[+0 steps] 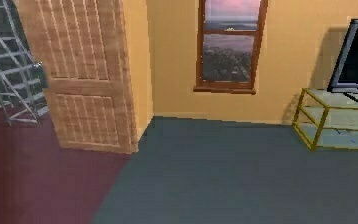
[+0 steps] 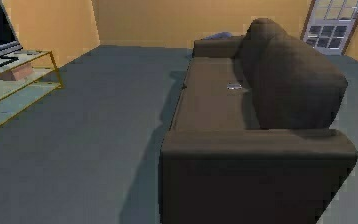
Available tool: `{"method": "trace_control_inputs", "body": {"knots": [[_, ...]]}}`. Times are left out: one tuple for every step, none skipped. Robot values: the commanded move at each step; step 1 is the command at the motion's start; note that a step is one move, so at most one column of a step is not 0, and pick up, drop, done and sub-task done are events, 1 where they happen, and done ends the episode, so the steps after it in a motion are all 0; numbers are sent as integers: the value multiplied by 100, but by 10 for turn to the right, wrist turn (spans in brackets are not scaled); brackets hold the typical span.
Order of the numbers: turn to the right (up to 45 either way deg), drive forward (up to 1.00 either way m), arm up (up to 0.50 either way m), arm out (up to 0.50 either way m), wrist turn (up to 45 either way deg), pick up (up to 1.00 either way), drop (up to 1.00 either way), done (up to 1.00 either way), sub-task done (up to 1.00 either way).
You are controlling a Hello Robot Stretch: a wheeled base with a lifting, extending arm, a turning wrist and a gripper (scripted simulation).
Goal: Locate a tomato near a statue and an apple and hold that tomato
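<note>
Searching a sitting room; the tomato's place cannot yet be told.

Across the forward view, a grey metal stair frame (image 1: pixel 12 60) stands at the left, then a wooden door (image 1: pixel 82 70), a window (image 1: pixel 230 45), and a low stand (image 1: pixel 332 120) bearing a television (image 1: pixel 352 55) at the right edge. In the arm side view that stand and television sit at the left, then a dark sofa (image 2: pixel 257 110) with a small pale thing (image 2: pixel 234 88) on its seat, too small to name, and a white glass-paned door at the upper right. Whether the fingers grasp anything cannot be told. The step in hand looks like search. Turn the base slowly, check each tabletop and shelf, and accept a round red thing only with a statue and an apple near it. The floor left of the door seems the likeliest way on, so keep the base clear of the door's edge.
</note>
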Motion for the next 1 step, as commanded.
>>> {"method": "trace_control_inputs", "body": {"knots": [[0, 35, 0, 0, 0, 0, 0, 0, 0]]}}
